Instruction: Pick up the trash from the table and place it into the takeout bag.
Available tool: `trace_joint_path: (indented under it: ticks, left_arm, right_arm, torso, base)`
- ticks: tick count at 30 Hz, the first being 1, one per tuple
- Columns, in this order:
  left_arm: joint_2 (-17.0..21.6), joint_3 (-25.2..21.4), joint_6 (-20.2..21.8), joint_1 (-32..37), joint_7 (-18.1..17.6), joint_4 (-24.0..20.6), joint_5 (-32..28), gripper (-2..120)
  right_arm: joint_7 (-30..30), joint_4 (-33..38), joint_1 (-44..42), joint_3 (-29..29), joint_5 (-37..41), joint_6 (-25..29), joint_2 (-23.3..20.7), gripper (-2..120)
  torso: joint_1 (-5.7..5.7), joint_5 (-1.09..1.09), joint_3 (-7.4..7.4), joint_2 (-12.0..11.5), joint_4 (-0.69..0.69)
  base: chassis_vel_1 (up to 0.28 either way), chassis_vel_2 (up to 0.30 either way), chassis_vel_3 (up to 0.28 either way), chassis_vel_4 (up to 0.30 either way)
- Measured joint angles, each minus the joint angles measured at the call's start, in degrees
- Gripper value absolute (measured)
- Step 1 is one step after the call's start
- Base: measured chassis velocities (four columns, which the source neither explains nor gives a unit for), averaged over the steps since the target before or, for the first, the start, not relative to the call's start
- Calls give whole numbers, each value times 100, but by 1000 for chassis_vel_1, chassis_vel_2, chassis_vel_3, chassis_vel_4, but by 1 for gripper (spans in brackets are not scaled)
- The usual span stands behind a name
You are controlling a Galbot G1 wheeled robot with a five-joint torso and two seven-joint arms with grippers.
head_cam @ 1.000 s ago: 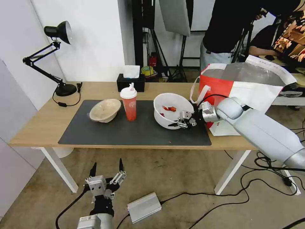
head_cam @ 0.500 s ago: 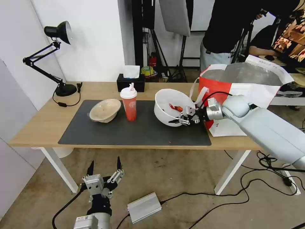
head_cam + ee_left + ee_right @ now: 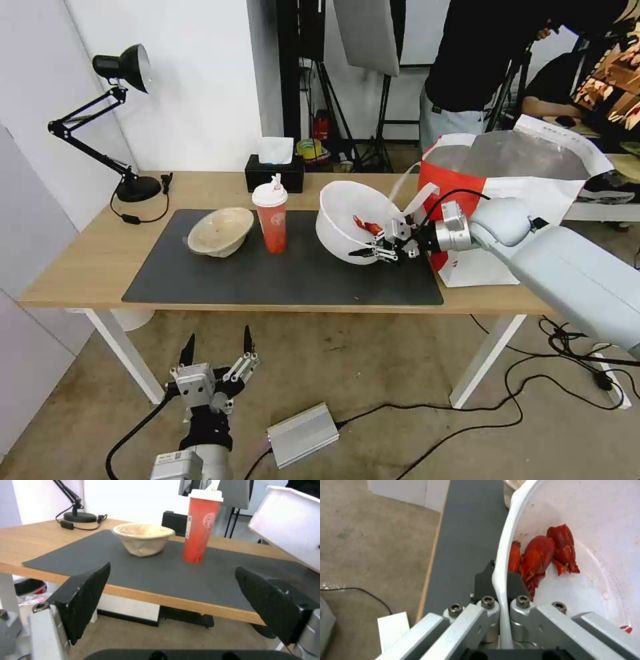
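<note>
Pinching white bowl (image 3: pixel 347 217) rim: right claw (image 3: pixel 381 253), bowl tilted.

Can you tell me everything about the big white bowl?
The big white bowl looks like smooth, thin plastic, round and deep. Red food scraps stick inside it. It is tipped on its side above the dark mat. The right claw pinches its rim, one finger inside and one outside.

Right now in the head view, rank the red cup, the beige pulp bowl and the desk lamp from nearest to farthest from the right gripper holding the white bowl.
1. Red cup, mid-mat, just left of the white bowl pinched by the right gripper.
2. Beige pulp bowl, further left on the mat.
3. Desk lamp, far-left table corner.
</note>
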Motion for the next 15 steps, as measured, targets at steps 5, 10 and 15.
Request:
trace_joint_path:
  ticks: [5, 10, 15]
  left_arm:
    - [28, -17, -2, -44, 60, 4, -73, 100]
    - [71, -34, -4, -79, 80, 15, -119, 100]
    - [81, -35, -4, -80, 82, 17, -123, 100]
  right_arm:
    - [4, 194, 10, 23, 65, -50, -72, 0]
    - [3, 298, 46, 98, 110, -85, -129, 0]
    - [12, 405, 52, 136, 181, -126, -183, 0]
  torso:
    - [0, 0, 0, 0, 0]
    - [0, 0, 0, 0, 0]
    - [0, 0, 0, 0, 0]
  base:
    - [0, 0, 0, 0]
    - [0, 0, 0, 0]
    - [0, 0, 0, 0]
